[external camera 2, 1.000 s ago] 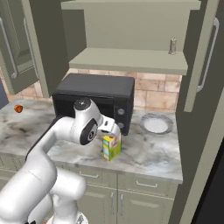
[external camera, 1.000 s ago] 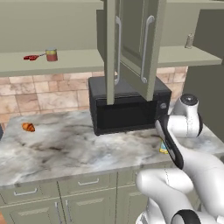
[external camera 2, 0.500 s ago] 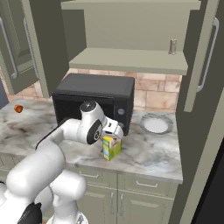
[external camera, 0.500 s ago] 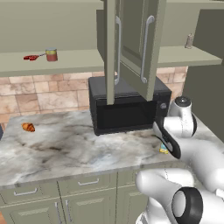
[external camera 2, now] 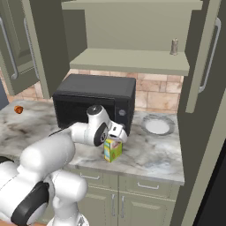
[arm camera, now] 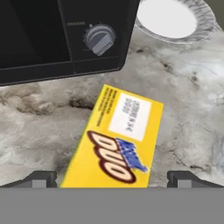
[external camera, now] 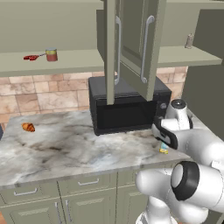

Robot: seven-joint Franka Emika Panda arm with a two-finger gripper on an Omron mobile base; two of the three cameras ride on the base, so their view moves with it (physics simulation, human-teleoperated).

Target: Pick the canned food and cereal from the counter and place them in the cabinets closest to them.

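So I had my gripper (external camera 2: 118,133) hanging right over the top of the cereal (external camera 2: 112,150), which stood upright on the counter (external camera 2: 163,154) just below my hand, in front of the microwave (external camera 2: 95,99). My fingertips (arm camera: 41,178) were spread wide, one on either side of the yellow box with nothing pinched between them, so the hand was open and empty. From the hand camera the box ran away from me between the tips, which I'd guess is why I lined up that way: coming from above lets the fingers drop down both broad sides without bumping the microwave just beyond it. A plate (external camera 2: 156,126) sat a bit past the box off to one side, near but not touching.

The canned food (external camera: 51,54) was far off from my hand, already up on the open cabinets' (external camera: 78,61) shelf next to a small red thing (external camera: 30,57). So that half looked done, and the cereal was what's left.
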